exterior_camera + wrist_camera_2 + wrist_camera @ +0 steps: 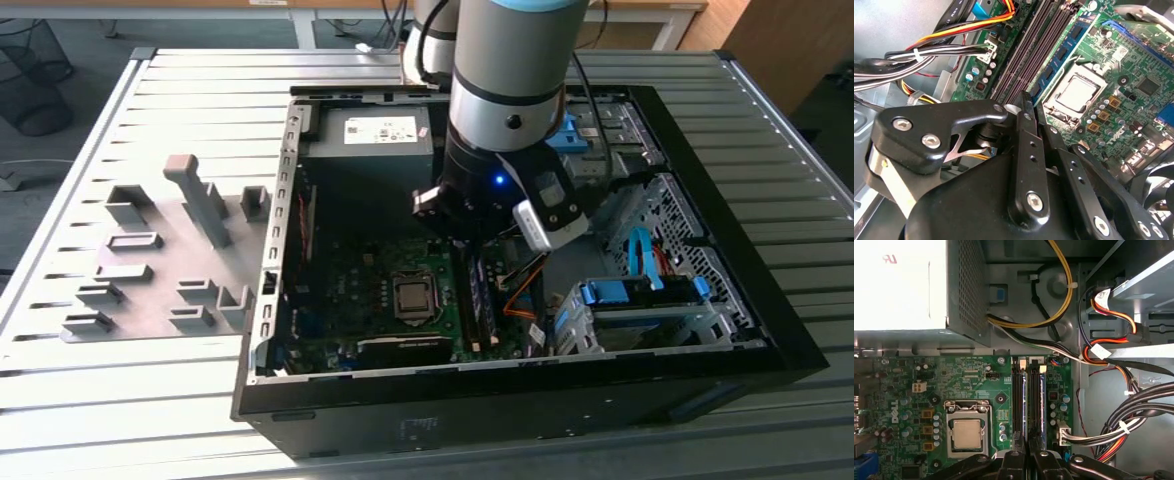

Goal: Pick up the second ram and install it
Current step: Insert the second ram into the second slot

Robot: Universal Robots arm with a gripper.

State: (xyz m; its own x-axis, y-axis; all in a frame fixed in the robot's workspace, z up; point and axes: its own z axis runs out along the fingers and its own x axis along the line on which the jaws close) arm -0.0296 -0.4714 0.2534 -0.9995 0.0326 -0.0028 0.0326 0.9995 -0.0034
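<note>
The gripper (1026, 100) is hovering over the memory slots (1029, 405) of the motherboard (387, 300), with its fingers (1026, 150) drawn together, apparently on nothing. Blue sticks are sitting in the slots; the second ram (1056, 60) appears to be one of these, although which stick it is cannot be told.

Risk: if the stick is sitting only partly in its slot, downward pressure applied off-centre could be tilting it and straining the slot latches. A sideways slip could be scraping the neighbouring stick.

Obstructions: the cable bundle (1119, 425) is running just beside the slots and could be snagging the linkage. The processor socket (966, 432) is lying near on the other side. The power supply (374, 140) is standing close by.
</note>
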